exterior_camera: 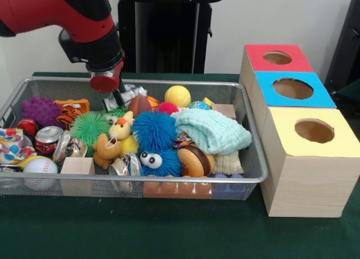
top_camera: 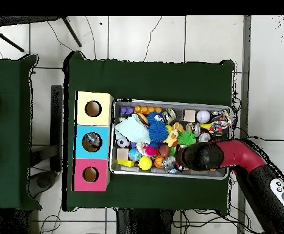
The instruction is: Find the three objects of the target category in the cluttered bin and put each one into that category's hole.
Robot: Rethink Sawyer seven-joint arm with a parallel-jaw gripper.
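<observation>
Wire basket (exterior_camera: 250, 179) sits on the green bench (exterior_camera: 140, 231), packed with toys; three boxes stand touching its side: red-topped (exterior_camera: 278, 58), blue-topped (exterior_camera: 292, 89), yellow-topped (exterior_camera: 314, 131), each with a round hole.

Arm reaches down into the basket's far side, at about 11 o'clock in the front view. Gripper (exterior_camera: 125, 96) is low among the clutter, just beside a brown football (exterior_camera: 139, 105) and above a green spiky ball (exterior_camera: 89, 127). Cannot tell whether the fingers are spread or closed; the clutter hides them.

Step in hand, by judgement: a pick in the basket, not a first pick; cannot tell whether anything is grasped yet. Target category is not evident. Next move calls for a lift clear of the rim, carry toward the boxes at 3 o'clock.
</observation>
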